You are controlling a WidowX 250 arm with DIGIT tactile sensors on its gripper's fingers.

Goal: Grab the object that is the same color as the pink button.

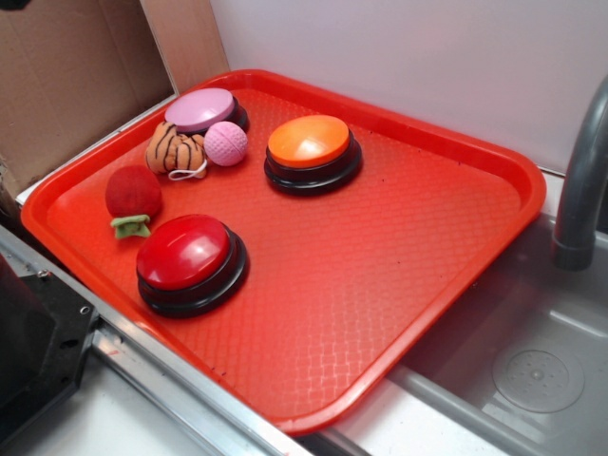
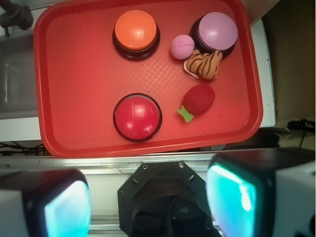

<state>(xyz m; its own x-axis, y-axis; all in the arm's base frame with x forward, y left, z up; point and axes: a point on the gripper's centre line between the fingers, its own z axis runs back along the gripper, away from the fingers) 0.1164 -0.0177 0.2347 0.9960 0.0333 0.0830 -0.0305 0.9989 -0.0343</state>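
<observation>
Red tray (image 1: 456,190): pink ball (image 1: 226,143) wedged between pink button (image 1: 199,109) and striped plush (image 1: 176,150).

A small bumpy pink ball (image 1: 226,143) sits at the upper left, touching the big round pink button (image 1: 200,109) behind it.

One red tray (image 1: 456,161), carrying six things in all. Three round push buttons on black bases: one pink button (image 1: 199,108) at the tray's far left corner, one orange-topped button (image 1: 310,142) toward the far edge, one red-topped button (image 1: 184,251) near the front edge. One small pink ball (image 1: 226,143), dimpled, just beside the pink button. Two plush toys along the left edge: one orange striped toy (image 1: 175,150), one red plush ball (image 1: 132,193) with a green leaf.
</observation>
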